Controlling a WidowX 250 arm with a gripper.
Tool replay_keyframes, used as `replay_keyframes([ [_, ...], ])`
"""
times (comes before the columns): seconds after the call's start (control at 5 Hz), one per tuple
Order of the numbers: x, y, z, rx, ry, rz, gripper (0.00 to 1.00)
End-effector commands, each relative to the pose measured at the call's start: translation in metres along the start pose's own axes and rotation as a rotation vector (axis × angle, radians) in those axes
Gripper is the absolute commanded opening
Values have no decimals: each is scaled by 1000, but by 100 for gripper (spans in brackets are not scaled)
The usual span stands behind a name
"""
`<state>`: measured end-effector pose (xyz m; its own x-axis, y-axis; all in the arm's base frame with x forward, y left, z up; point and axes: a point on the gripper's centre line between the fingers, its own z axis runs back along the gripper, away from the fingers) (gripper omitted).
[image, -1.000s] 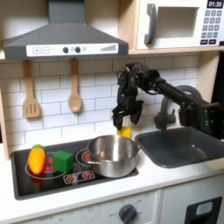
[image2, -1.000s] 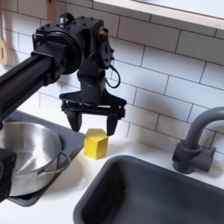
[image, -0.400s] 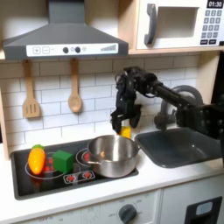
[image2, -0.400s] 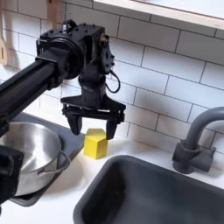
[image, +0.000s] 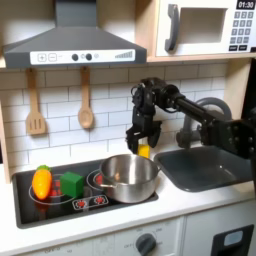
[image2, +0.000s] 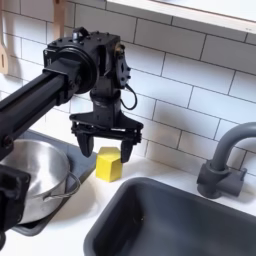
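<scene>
- The hand (image2: 105, 136) hangs with its fingers spread wide, one on each side of a yellow block (image2: 108, 164), gripping nothing.
- In the second exterior view the fingertips hang on either side of the block's top; whether they touch it cannot be told.
- The yellow block stands on the white bench (image2: 160, 166), close to the tiled wall, between the stove and the sink.
- In the first exterior view the hand (image: 143, 143) is over the same block (image: 144, 151), just behind the pot.
- A steel pot (image: 128, 176) sits on the black stovetop (image: 35, 205), to the first exterior view's left of the block.
- On the stovetop's left part lie a toy carrot (image: 41, 181) and a green block (image: 72, 184), touching or nearly so.
- The grey sink (image: 205, 166) lies to the first exterior view's right of the block, with a dark faucet (image2: 222, 165) behind it.
</scene>
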<state>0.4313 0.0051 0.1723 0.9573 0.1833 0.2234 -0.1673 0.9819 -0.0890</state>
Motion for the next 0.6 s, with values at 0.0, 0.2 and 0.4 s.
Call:
replay_keyframes([
  [0.0,-1,1,-17,7,34,-11,100],
  [0.2,-1,2,-22,7,43,-22,100],
  [0.4,-1,2,-27,5,54,-30,100],
])
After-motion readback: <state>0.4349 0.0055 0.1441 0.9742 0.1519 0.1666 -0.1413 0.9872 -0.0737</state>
